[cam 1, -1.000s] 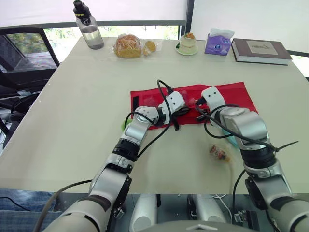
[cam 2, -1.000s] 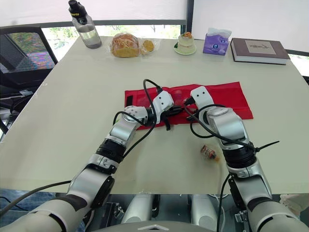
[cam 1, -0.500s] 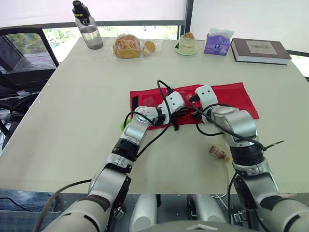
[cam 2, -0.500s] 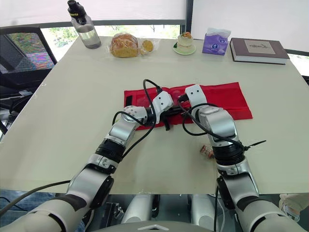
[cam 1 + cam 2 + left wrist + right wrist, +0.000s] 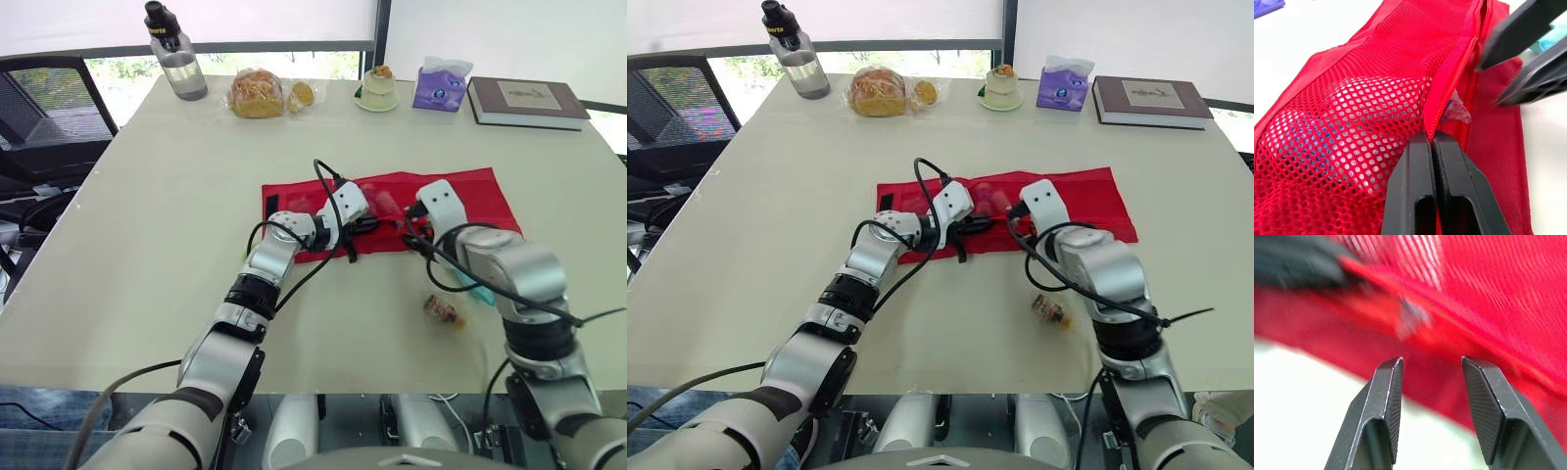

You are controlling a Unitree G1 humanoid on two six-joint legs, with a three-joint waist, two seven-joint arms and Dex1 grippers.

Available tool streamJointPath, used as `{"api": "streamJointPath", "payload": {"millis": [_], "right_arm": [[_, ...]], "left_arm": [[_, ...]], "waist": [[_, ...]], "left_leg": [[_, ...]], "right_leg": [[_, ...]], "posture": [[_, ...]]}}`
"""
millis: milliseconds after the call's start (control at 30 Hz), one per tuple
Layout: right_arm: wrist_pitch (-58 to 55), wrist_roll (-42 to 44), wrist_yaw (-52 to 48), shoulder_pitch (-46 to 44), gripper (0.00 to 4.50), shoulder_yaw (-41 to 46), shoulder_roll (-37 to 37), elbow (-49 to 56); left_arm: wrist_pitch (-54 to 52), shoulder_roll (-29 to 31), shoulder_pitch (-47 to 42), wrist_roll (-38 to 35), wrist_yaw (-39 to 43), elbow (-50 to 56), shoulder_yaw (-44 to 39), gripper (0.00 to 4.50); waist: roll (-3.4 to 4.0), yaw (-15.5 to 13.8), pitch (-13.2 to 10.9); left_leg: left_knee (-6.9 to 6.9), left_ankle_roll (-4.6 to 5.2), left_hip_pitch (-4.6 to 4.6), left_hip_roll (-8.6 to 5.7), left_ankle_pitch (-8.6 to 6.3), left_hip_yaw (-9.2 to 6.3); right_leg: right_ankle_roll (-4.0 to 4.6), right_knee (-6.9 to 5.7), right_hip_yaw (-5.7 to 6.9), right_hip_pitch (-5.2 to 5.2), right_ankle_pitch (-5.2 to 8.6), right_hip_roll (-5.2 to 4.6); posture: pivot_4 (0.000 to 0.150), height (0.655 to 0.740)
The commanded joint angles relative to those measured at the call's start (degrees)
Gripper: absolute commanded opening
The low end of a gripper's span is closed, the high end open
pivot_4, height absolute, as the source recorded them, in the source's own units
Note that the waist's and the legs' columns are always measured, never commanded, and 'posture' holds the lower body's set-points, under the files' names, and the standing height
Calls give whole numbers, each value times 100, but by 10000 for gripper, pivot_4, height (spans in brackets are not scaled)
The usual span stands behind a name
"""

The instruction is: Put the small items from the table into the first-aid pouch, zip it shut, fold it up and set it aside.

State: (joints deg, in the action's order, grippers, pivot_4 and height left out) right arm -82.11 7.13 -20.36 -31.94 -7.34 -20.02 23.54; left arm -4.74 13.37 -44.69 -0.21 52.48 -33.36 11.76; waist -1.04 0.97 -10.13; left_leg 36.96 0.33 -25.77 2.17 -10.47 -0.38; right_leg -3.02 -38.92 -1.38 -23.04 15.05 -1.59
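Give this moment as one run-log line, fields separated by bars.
left gripper: shut on red pouch | right gripper: open, at pouch's near edge | pouch: unfolded on table | small item: on table, outside pouch

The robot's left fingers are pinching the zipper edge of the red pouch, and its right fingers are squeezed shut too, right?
No. The left fingers do pinch the zipper edge of the red pouch, but the right fingers are open, as the right wrist view shows.

text: none legible | book (image 5: 529,101) cover label: too small to read | tissue pack (image 5: 441,86) print: unreadable
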Motion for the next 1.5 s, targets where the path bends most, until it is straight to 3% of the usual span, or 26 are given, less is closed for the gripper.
{"api": "streamJointPath", "payload": {"millis": [33,67,167,200,233,433,600,1233,1333,1500], "right_arm": [[752,230,-410,323,20048,43,-438,497],[971,268,-490,418,20048,13,-531,532],[1560,332,-597,585,8251,-18,-596,454],[1724,330,-625,619,2335,-58,-616,408],[2059,223,-611,634,424,-180,-624,246],[3400,-433,-466,550,424,-798,-733,-782],[3954,-536,-361,397,424,-772,-405,-1261],[4884,-996,24,-134,424,-685,483,-2520],[4765,-993,0,-102,424,-626,461,-2382],[4600,-484,-614,461,424,-304,68,-1236]], "left_arm": [[-61,32,-102,-165,180,-66,-84,0],[-85,21,-129,-197,202,-100,-113,0],[-146,-10,-180,-275,236,-152,-160,0],[-152,-12,-184,-283,245,-153,-157,0],[-155,-12,-183,-288,254,-155,-152,0],[-172,14,-163,-285,306,-147,-114,0],[-170,53,-167,-267,338,-141,-102,0],[-166,138,-69,-248,345,-21,-82,0],[-119,155,-49,-222,327,-57,-74,0],[-14,176,-156,-202,265,-239,-117,0]], "waist": [[0,-3,0],[0,-5,0],[0,26,0],[0,26,0],[0,23,0],[-1,-3,0],[-1,5,0],[0,3,0],[0,-3,0],[0,-19,0]], "left_leg": [[-2,0,1,0,0,0],[-3,0,1,0,0,-2],[-3,0,2,0,0,2],[-3,0,3,0,0,2],[-3,0,3,0,0,-1],[-1,0,2,0,0,4],[-4,0,3,1,0,3],[-4,0,4,2,0,3],[-4,0,3,1,0,3],[-6,0,1,1,0,3]], "right_leg": [[0,0,0,0,0,0],[0,1,2,0,0,1],[-1,2,-3,-1,1,2],[-2,1,-4,0,1,2],[-2,0,-3,-1,1,3],[-2,3,-4,0,1,2],[-1,2,-5,-1,1,5],[-1,0,-5,-2,0,5],[0,1,-5,-2,0,5],[0,2,-4,-2,0,4]], "posture": [[1500,7400],[1500,7400],[1500,7400],[1500,7400],[1500,7400],[1500,7400],[1500,7400],[1500,7400],[1500,7400],[1500,7400]]}}
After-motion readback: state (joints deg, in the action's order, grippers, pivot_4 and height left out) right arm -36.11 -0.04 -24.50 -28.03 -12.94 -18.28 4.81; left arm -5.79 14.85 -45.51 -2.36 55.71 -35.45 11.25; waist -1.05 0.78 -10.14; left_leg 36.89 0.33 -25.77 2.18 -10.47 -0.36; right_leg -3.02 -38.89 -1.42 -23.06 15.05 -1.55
